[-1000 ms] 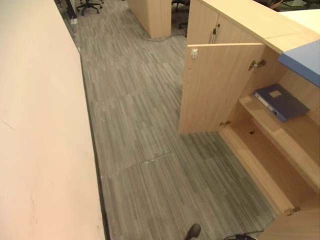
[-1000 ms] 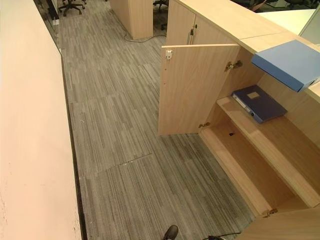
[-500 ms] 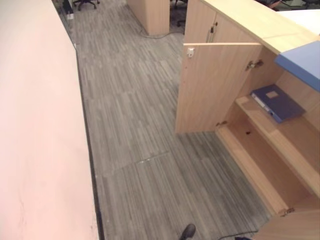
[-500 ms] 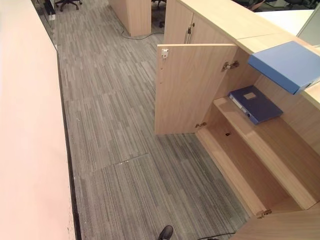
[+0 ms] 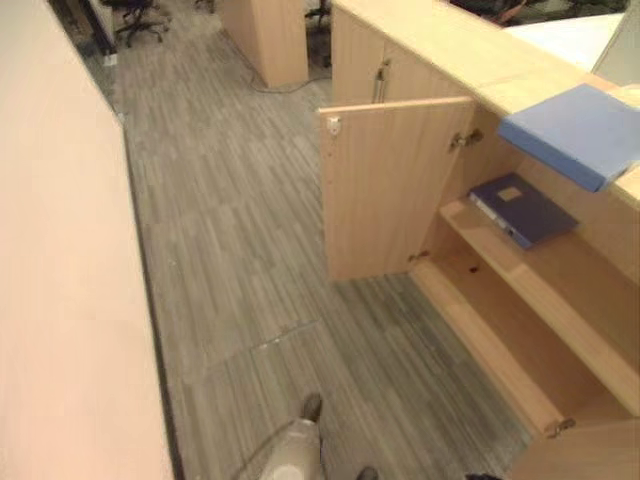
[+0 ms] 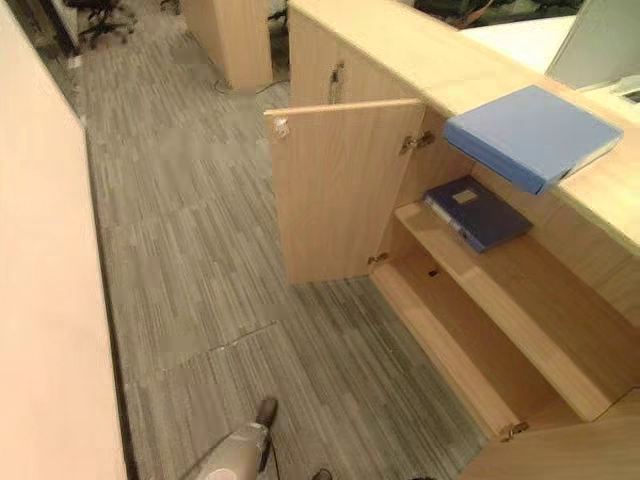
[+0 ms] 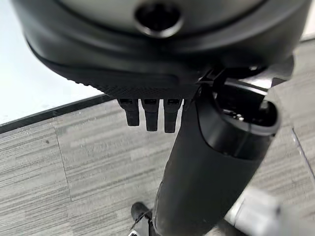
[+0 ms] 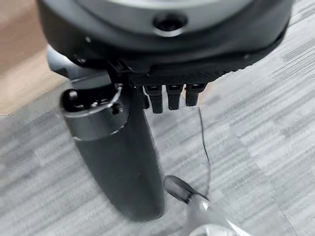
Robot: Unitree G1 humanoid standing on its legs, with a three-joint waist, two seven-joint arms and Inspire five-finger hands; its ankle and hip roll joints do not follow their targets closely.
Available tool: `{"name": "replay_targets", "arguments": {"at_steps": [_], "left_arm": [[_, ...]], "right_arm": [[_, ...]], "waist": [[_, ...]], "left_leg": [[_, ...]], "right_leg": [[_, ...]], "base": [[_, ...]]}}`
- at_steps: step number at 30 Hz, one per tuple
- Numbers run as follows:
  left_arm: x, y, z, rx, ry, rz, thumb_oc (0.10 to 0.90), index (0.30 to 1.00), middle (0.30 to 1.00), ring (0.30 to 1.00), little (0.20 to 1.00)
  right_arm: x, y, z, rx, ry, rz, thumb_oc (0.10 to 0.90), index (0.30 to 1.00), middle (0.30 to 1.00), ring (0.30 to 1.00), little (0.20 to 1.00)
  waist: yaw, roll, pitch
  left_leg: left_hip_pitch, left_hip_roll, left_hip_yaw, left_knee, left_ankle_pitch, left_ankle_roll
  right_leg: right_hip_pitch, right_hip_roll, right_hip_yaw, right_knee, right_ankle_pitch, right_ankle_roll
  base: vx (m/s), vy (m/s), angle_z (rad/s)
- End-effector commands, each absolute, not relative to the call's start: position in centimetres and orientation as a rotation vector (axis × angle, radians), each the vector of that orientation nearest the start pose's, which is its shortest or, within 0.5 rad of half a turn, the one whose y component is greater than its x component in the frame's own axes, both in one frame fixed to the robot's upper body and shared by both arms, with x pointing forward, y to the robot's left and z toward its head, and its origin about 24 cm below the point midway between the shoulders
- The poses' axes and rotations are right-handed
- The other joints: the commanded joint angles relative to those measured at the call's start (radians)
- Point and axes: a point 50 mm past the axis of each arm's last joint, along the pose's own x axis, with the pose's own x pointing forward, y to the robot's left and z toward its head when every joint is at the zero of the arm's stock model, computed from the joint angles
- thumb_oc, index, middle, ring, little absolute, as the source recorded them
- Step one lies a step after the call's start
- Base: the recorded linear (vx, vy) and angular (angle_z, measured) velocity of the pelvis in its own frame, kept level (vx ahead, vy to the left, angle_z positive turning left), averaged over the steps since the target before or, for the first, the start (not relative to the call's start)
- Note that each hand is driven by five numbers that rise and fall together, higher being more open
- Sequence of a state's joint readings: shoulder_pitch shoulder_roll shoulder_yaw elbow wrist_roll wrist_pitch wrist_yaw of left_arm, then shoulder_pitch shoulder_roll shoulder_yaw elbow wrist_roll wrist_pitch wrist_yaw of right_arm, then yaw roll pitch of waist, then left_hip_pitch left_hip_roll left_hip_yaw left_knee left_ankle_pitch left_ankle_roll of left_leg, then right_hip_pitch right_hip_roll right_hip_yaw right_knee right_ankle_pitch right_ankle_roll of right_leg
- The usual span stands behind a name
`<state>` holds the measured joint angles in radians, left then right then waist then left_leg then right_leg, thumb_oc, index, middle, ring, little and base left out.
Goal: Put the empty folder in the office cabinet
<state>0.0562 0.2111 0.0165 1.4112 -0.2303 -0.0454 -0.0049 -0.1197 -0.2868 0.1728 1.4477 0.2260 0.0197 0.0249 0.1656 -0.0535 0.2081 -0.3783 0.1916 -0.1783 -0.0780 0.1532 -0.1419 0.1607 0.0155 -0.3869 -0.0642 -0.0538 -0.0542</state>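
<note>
Left arm (image 5: pixel 293 452) shifted sideways; left hand (image 7: pixel 147 59), right hand (image 8: pixel 167 54) slack; folder (image 5: pixel 570 132) apart atop cabinet (image 5: pixel 425 40).

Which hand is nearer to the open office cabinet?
Right. The right hand hangs over carpet beside the office cabinet; the left hand hangs by the opposite wall's baseboard.

Two folders show: one light blue folder (image 6: pixel 530 135) lying on the cabinet top, and one dark blue folder (image 6: pixel 475 212) lying on the upper shelf inside. One cabinet door (image 6: pixel 340 190) stands open, and a closed pair of doors sits beyond it. Two shelves are visible inside the open cabinet (image 6: pixel 520 300), an upper and a lower. Office chairs stand far off on the carpet.
</note>
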Motion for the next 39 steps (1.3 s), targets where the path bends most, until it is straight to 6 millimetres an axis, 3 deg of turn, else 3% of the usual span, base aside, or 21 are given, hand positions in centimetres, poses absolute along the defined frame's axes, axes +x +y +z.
{"name": "replay_targets", "arguments": {"at_steps": [1, 3, 4, 5, 8, 9, 10, 13, 16, 17, 20, 22, 26, 31, 34, 35, 36, 37, 38, 39], "left_arm": [[0.3, 25.4, -16.8, 0.038, 1.425, 0.389, 0.800, 0.900, 0.900, 0.900, 0.900], [-0.9, 25.1, -16.8, 0.026, 1.461, 0.392, 0.800, 0.900, 0.900, 0.900, 0.900], [-1.4, 25.0, -16.8, 0.018, 1.476, 0.401, 0.800, 0.900, 0.900, 0.900, 0.900], [-1.4, 25.0, -16.8, 0.018, 1.477, 0.401, 0.800, 0.900, 0.900, 0.900, 0.900], [-1.8, 25.1, -16.8, 0.037, 1.493, 0.390, 0.800, 0.900, 0.900, 0.900, 0.900], [-1.8, 25.1, -16.8, 0.037, 1.493, 0.390, 0.800, 0.900, 0.900, 0.900, 0.900], [-1.3, 25.6, -16.7, 0.054, 1.476, 0.391, 0.800, 0.900, 0.900, 0.900, 0.900], [-0.1, 26.0, -16.6, 0.075, 1.434, 0.383, 0.800, 0.900, 0.900, 0.900, 0.900], [0.2, 26.0, -16.6, 0.084, 1.428, 0.375, 0.800, 0.900, 0.900, 0.900, 0.900], [0.6, 26.2, -16.5, 0.108, 1.417, 0.357, 0.800, 0.900, 0.900, 0.900, 0.900], [0.6, 26.3, -16.5, 0.118, 1.420, 0.351, 0.800, 0.900, 0.900, 0.900, 0.900], [0.1, 26.2, -16.5, 0.134, 1.441, 0.336, 0.800, 0.900, 0.900, 0.900, 0.900], [-0.5, 26.3, -16.5, 0.151, 1.465, 0.326, 0.800, 0.900, 0.900, 0.900, 0.900], [-1.0, 26.8, -16.3, 0.164, 1.491, 0.329, 0.800, 0.900, 0.900, 0.900, 0.900], [-1.1, 27.1, -16.2, 0.173, 1.496, 0.334, 0.800, 0.900, 0.900, 0.900, 0.900], [-1.2, 27.4, -16.1, 0.183, 1.503, 0.336, 0.800, 0.900, 0.900, 0.900, 0.900], [-1.7, 27.8, -16.0, 0.199, 1.521, 0.343, 0.800, 0.900, 0.900, 0.900, 0.900], [-1.7, 27.8, -16.0, 0.199, 1.521, 0.343, 0.800, 0.900, 0.900, 0.900, 0.900], [-1.6, 28.5, -15.7, 0.206, 1.515, 0.372, 0.800, 0.900, 0.900, 0.900, 0.900], [-1.6, 28.4, -15.8, 0.205, 1.514, 0.372, 0.800, 0.900, 0.900, 0.900, 0.900]], "right_arm": [[6.7, -28.3, -15.4, -0.227, 1.399, -0.248, 0.800, 0.900, 0.900, 0.900, 0.900], [5.6, -28.3, -15.5, -0.225, 1.430, -0.246, 0.800, 0.900, 0.900, 0.900, 0.900], [5.2, -28.2, -15.6, -0.217, 1.443, -0.246, 0.800, 0.900, 0.900, 0.900, 0.900], [5.2, -28.2, -15.6, -0.216, 1.443, -0.246, 0.800, 0.900, 0.900, 0.900, 0.900], [5.1, -27.5, -15.8, -0.204, 1.457, -0.224, 0.800, 0.900, 0.900, 0.900, 0.900], [5.1, -27.5, -15.9, -0.204, 1.457, -0.224, 0.800, 0.900, 0.900, 0.900, 0.900], [5.5, -26.9, -16.0, -0.199, 1.451, -0.201, 0.800, 0.900, 0.900, 0.900, 0.900], [7.0, -26.7, -15.9, -0.186, 1.402, -0.207, 0.800, 0.900, 0.900, 0.900, 0.900], [7.3, -26.7, -15.8, -0.183, 1.394, -0.213, 0.800, 0.900, 0.900, 0.900, 0.900], [7.4, -26.8, -15.8, -0.185, 1.389, -0.223, 0.800, 0.900, 0.900, 0.900, 0.900], [7.4, -26.8, -15.8, -0.192, 1.391, -0.223, 0.800, 0.900, 0.900, 0.900, 0.900], [7.0, -26.9, -15.8, -0.195, 1.401, -0.227, 0.800, 0.900, 0.900, 0.900, 0.900], [6.4, -26.7, -16.0, -0.195, 1.415, -0.217, 0.800, 0.900, 0.900, 0.900, 0.900], [6.3, -26.3, -16.1, -0.185, 1.399, -0.196, 0.800, 0.900, 0.900, 0.900, 0.900], [6.7, -26.2, -16.1, -0.184, 1.381, -0.199, 0.800, 0.900, 0.900, 0.900, 0.900], [7.0, -26.1, -16.1, -0.182, 1.371, -0.193, 0.800, 0.900, 0.900, 0.900, 0.900], [7.5, -25.7, -16.1, -0.183, 1.355, -0.170, 0.800, 0.900, 0.900, 0.900, 0.900], [7.5, -25.6, -16.1, -0.183, 1.355, -0.170, 0.800, 0.900, 0.900, 0.900, 0.900], [9.0, -25.2, -15.9, -0.201, 1.311, -0.131, 0.800, 0.900, 0.900, 0.900, 0.900], [9.1, -25.2, -15.9, -0.202, 1.310, -0.130, 0.800, 0.900, 0.900, 0.900, 0.900]], "waist": [[0.044, 0.028, -0.035], [0.065, 0.056, -0.074], [0.074, 0.068, -0.101], [0.074, 0.067, -0.100], [0.092, 0.064, -0.148], [0.094, 0.062, -0.148], [0.100, 0.051, -0.163], [0.098, 0.043, -0.167], [0.098, 0.040, -0.172], [0.102, 0.030, -0.192], [0.099, 0.023, -0.191], [0.087, 0.014, -0.196], [0.074, 0.008, -0.199], [0.042, 0.002, -0.171], [0.033, 0.010, -0.140], [0.041, 0.009, -0.125], [0.051, 0.001, -0.102], [0.051, 0.002, -0.101], [0.042, 0.004, -0.071], [0.047, 0.005, -0.072]], "left_leg": [[0.057, 0.016, -0.018, -0.009, 0.059, 0.047], [0.084, 0.005, -0.081, -0.009, 0.061, 0.021], [0.109, -0.024, -0.096, -0.009, 0.048, 0.004], [0.110, -0.025, -0.095, -0.009, 0.048, 0.004], [0.179, -0.103, -0.053, -0.009, 0.027, 0.033], [0.180, -0.104, -0.051, -0.009, 0.027, 0.034], [0.208, -0.145, -0.025, -0.009, -0.004, 0.056], [0.216, -0.199, -0.008, -0.009, -0.027, 0.090], [0.216, -0.220, -0.009, -0.009, -0.033, 0.102], [0.227, -0.276, -0.004, -0.009, -0.069, 0.133], [0.228, -0.300, -0.002, -0.009, -0.075, 0.144], [0.226, -0.331, -0.006, -0.009, -0.086, 0.160], [0.230, -0.354, -0.012, -0.009, -0.099, 0.170], [0.271, -0.409, -0.003, -0.009, -0.132, 0.207], [0.315, -0.406, 0.010, -0.009, -0.167, 0.211], [0.327, -0.394, 0.041, -0.009, -0.180, 0.210], [0.353, -0.357, 0.115, -0.009, -0.201, 0.203], [0.355, -0.356, 0.115, -0.009, -0.202, 0.202], [0.376, -0.311, 0.178, -0.009, -0.207, 0.198], [0.374, -0.307, 0.184, -0.009, -0.208, 0.196]], "right_leg": [[-0.018, -0.113, 0.113, 0.124, -0.103, 0.080], [0.015, -0.100, 0.126, 0.097, -0.109, 0.092], [0.043, -0.123, 0.115, 0.073, -0.102, 0.112], [0.045, -0.124, 0.115, 0.072, -0.102, 0.113], [0.055, -0.232, 0.100, 0.070, -0.038, 0.189], [0.055, -0.234, 0.101, 0.070, -0.038, 0.190], [0.044, -0.288, 0.089, 0.082, 0.003, 0.217], [0.034, -0.354, 0.065, 0.104, 0.080, 0.253], [0.033, -0.373, 0.060, 0.105, 0.102, 0.262], [0.036, -0.430, 0.023, 0.100, 0.149, 0.291], [0.035, -0.456, 0.012, 0.108, 0.194, 0.304], [0.030, -0.482, 0.010, 0.115, 0.263, 0.316], [0.031, -0.504, 0.008, 0.119, 0.309, 0.316], [-0.008, -0.595, 0.035, 0.231, 0.435, 0.313], [-0.024, -0.620, 0.040, 0.310, 0.448, 0.304], [-0.033, -0.642, -0.007, 0.333, 0.461, 0.308], [-0.044, -0.649, -0.108, 0.332, 0.429, 0.303], [-0.042, -0.647, -0.109, 0.330, 0.428, 0.302], [-0.144, -0.590, -0.160, 0.346, 0.352, 0.296], [-0.153, -0.587, -0.152, 0.351, 0.349, 0.294]], "base": [[0.19, 0.158, -0.22], [0.38, 0.329, -0.25], [0.36, 0.322, -0.48], [0.46, 0.479, -0.40], [0.33, 0.407, -0.11], [0.25, 0.359, -0.15], [0.24, 0.348, -0.21], [0.17, 0.300, -0.14], [0.13, 0.217, 0.05], [0.21, 0.292, 0.13], [0.16, 0.226, 0.14], [0.10, 0.126, -0.01], [0.08, 0.083, 0.07], [0.06, 0.137, -0.06], [0.09, 0.107, -0.22], [0.07, 0.039, -0.34], [0.07, 0.035, -0.62], [0.03, -0.040, -1.31], [-0.02, -0.043, -1.39], [-0.04, -0.095, -1.72]]}}
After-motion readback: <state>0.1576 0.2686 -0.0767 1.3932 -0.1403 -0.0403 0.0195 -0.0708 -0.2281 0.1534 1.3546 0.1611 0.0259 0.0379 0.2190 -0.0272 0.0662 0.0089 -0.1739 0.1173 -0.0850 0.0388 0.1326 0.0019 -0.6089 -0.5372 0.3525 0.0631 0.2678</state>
